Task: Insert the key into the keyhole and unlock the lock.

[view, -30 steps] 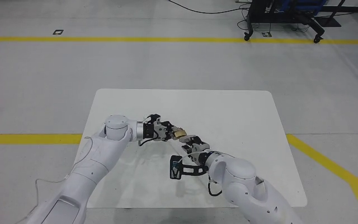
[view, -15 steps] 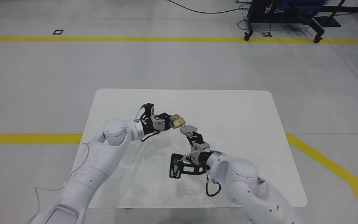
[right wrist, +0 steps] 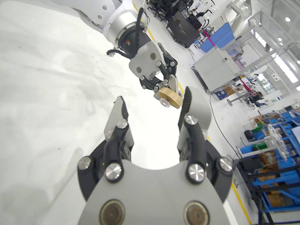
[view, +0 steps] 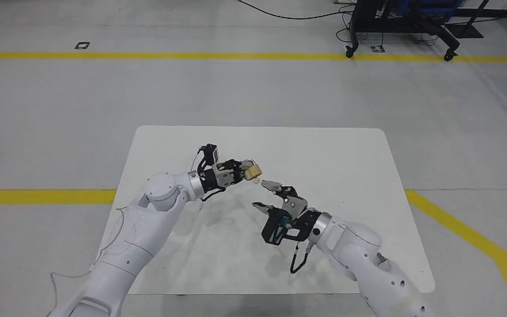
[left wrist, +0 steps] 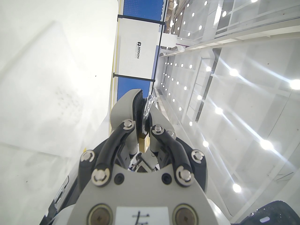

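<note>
A brass padlock [view: 253,170] is held above the white table [view: 341,150], with my left gripper [view: 244,172] shut on it. From the right wrist, the padlock [right wrist: 172,99] sticks out of the left gripper [right wrist: 164,83], and a small round silver piece [right wrist: 166,102] sits on its end face; I cannot tell whether that is the key. My right gripper [view: 263,196] stands open just beside the lock with nothing between its fingers [right wrist: 187,99]. In the left wrist view a sliver of brass [left wrist: 143,142] shows between the fingers [left wrist: 130,108].
The table edge [view: 408,214] runs along the right, with bare surface [view: 333,166] around both arms. Yellow floor lines [view: 55,196] cross beside the table. A dark cart [view: 404,24] stands far off at the back.
The left gripper carried the padlock a little toward the far side. The right arm turned its gripper and raised it a little beside the lock.
</note>
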Robot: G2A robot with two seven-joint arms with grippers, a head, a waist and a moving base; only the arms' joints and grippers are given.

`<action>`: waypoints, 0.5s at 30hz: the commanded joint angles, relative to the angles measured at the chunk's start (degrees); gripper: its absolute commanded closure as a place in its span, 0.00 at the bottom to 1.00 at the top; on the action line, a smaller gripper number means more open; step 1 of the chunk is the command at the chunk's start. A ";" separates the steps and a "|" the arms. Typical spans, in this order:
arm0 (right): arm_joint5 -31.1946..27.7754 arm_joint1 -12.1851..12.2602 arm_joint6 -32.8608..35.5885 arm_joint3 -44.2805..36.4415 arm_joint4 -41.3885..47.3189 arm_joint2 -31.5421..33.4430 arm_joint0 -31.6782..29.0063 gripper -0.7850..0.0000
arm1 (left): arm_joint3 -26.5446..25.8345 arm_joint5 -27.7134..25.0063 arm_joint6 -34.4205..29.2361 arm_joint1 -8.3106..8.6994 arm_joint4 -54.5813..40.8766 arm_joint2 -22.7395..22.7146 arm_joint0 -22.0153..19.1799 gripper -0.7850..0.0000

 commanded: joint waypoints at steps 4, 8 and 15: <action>3.83 -0.80 3.42 1.06 -2.18 -3.35 1.63 0.63 | -0.11 -0.02 0.27 -0.08 0.28 -0.24 0.15 1.00; 5.17 -1.35 5.29 2.34 -3.28 -5.20 3.25 0.64 | -0.12 0.04 0.24 -0.14 0.64 -0.34 0.16 1.00; 7.07 -2.24 9.84 3.22 -5.85 -7.84 5.28 0.69 | 0.00 0.26 0.13 -0.25 0.62 -0.72 0.22 1.00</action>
